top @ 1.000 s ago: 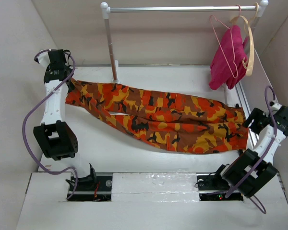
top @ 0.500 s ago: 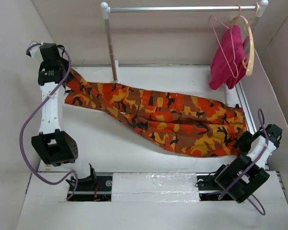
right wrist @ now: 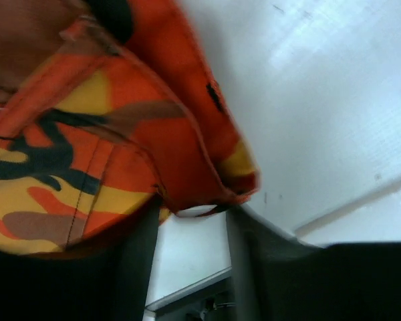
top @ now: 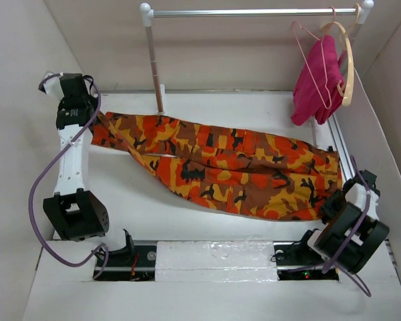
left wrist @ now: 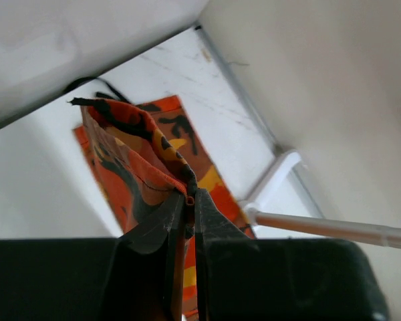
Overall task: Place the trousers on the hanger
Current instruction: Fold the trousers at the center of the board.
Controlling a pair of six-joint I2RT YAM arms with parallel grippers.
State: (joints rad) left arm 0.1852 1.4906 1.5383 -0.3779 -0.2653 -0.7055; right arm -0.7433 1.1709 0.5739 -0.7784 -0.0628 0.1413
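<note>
The camouflage trousers point(top: 234, 167) lie spread across the table, legs to the left and waist to the right. My left gripper point(top: 80, 112) is at the far left, shut on a leg hem of the trousers point(left wrist: 134, 144), which hangs pinched between the fingertips of my left gripper point(left wrist: 190, 198). My right gripper point(top: 333, 202) is at the near right corner of the waist. In the right wrist view its jaws stand apart, and the corner of the trousers point(right wrist: 87, 127) lies across the tips of my right gripper point(right wrist: 195, 210). The pink wire hanger point(top: 306, 39) hangs on the rail at the back right.
A metal rail point(top: 254, 12) on a post point(top: 154, 67) spans the back. A magenta cloth point(top: 317, 80) and a pale wooden hanger point(top: 348, 67) hang beside the wire hanger. White walls close in both sides. The post point(left wrist: 334, 229) also shows in the left wrist view.
My right arm drew back toward the near right corner and its jaws narrowed around the waist corner. My left gripper shifted slightly with the hem, and the held leg is drawn into a narrower fold.
</note>
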